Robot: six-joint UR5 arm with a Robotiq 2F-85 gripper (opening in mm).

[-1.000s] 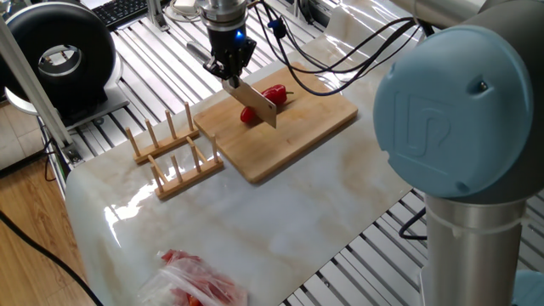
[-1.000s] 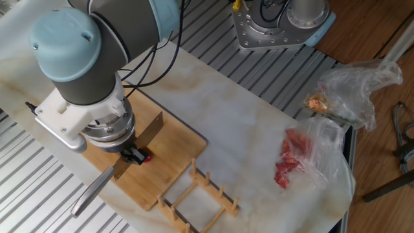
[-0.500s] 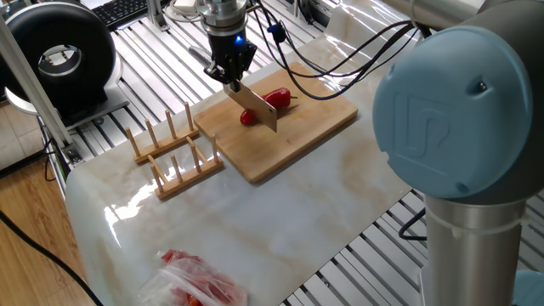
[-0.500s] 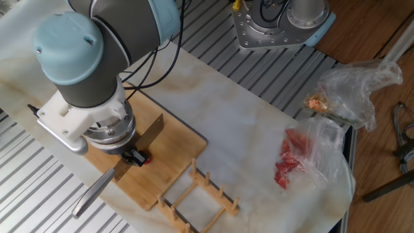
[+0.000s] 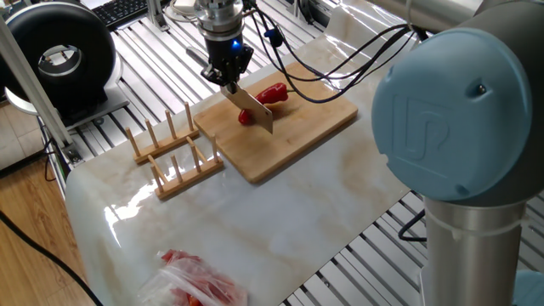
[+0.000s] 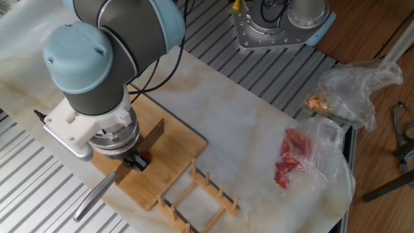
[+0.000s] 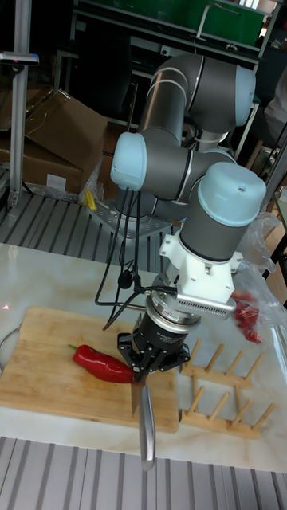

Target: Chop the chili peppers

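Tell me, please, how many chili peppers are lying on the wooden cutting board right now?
1. A single red chili pepper lies on the cutting board, with the knife held by the gripper across it. Cut pieces may be hidden behind the blade.

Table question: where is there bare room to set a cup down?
The marble between the cutting board, wooden rack and plastic bag is bare. It is crowded on the board, around the chili pepper, knife and gripper.

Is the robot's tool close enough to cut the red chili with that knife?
Probably yes. The tool holds the knife right at the chili pepper on the cutting board, with nothing between them.
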